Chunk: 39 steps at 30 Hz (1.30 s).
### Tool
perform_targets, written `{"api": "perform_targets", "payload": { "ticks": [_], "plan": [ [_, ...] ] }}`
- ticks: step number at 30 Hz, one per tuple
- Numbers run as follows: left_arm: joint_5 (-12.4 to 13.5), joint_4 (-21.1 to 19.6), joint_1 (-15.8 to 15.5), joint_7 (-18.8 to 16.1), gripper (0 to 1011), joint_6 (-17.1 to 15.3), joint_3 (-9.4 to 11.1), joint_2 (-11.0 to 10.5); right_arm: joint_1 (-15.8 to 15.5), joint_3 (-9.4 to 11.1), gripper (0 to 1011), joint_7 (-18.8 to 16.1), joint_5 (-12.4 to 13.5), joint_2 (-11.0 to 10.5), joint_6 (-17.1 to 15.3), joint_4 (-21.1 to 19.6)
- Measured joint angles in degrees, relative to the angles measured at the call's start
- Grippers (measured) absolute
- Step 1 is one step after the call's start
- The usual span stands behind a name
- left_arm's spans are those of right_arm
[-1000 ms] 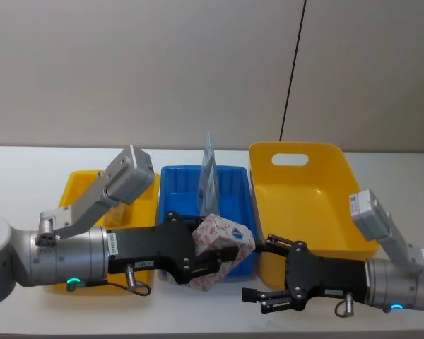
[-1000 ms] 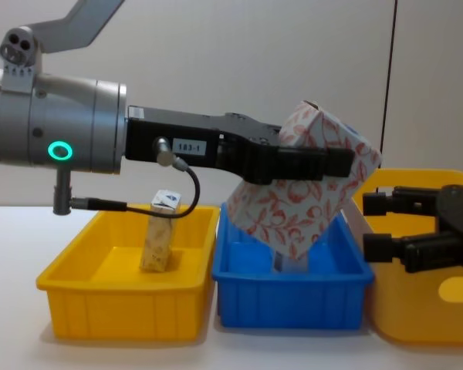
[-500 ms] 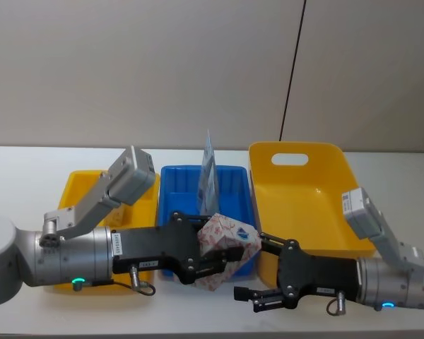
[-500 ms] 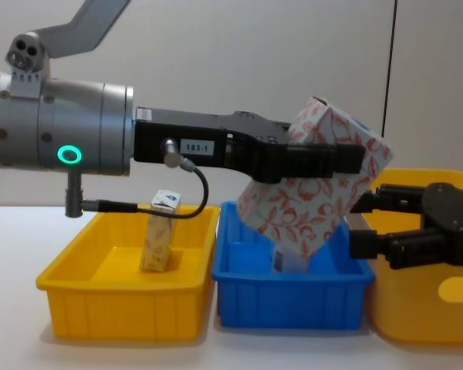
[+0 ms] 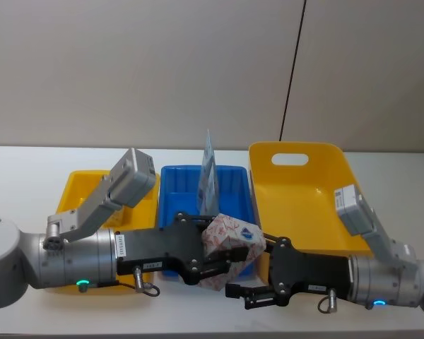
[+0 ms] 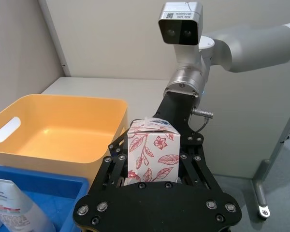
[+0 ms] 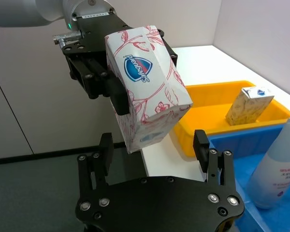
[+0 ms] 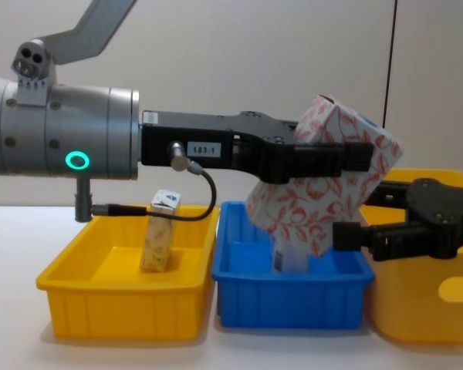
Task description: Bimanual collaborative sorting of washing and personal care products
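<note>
Carton (image 5: 230, 242), clamped in left gripper (image 5: 219, 247), hangs over blue tray (image 8: 293, 297), half-hiding its pouch (image 5: 208, 169); right gripper (image 5: 256, 268) gapes beside, apparently clear.

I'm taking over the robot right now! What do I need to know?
The left claw is shut on a carton, held tilted in the air near the blue tray.
The right claw is open at the carton's lower end, not gripping.
Done: another carton stands in the yellow tray; the tube stands in the blue tray.
Left: probably pass the held carton over and put it away.
</note>
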<state>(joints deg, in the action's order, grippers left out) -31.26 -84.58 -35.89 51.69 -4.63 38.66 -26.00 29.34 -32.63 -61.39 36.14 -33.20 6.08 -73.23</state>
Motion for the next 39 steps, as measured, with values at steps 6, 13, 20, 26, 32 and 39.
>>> {"api": "perform_targets", "payload": {
  "ticks": [6, 13, 20, 26, 32, 39],
  "plan": [
    [-0.41, 0.17, 0.02, -0.01, 398, 0.54, 0.24, 0.07, 0.24, -0.52, 1000, 0.34, 0.19, 0.38, -0.40, -0.03],
    [-0.78, 0.17, 0.02, -0.09, 398, 0.79, 0.52, 0.02, 0.42, -1.17, 1000, 0.74, 0.41, 0.78, -0.87, -0.18],
    [-1.06, 0.10, -0.01, -0.15, 396, 0.91, 0.72, -0.03, 0.66, -1.85, 1000, 1.05, 0.56, 1.24, -1.27, -0.25],
    [-1.18, 0.07, -0.04, -0.18, 398, 0.99, 0.82, -0.05, 0.90, -2.27, 1000, 1.27, 0.84, 1.65, -1.56, -0.21],
    [-1.27, 0.03, -0.06, -0.21, 398, 1.02, 0.88, -0.09, 1.19, -2.62, 1000, 1.43, 1.26, 2.12, -1.76, -0.10],
    [-1.35, 0.00, -0.09, -0.26, 396, 1.07, 0.88, -0.15, 1.41, -2.85, 1000, 1.50, 1.91, 2.42, -2.05, 0.10]
  ]
}}
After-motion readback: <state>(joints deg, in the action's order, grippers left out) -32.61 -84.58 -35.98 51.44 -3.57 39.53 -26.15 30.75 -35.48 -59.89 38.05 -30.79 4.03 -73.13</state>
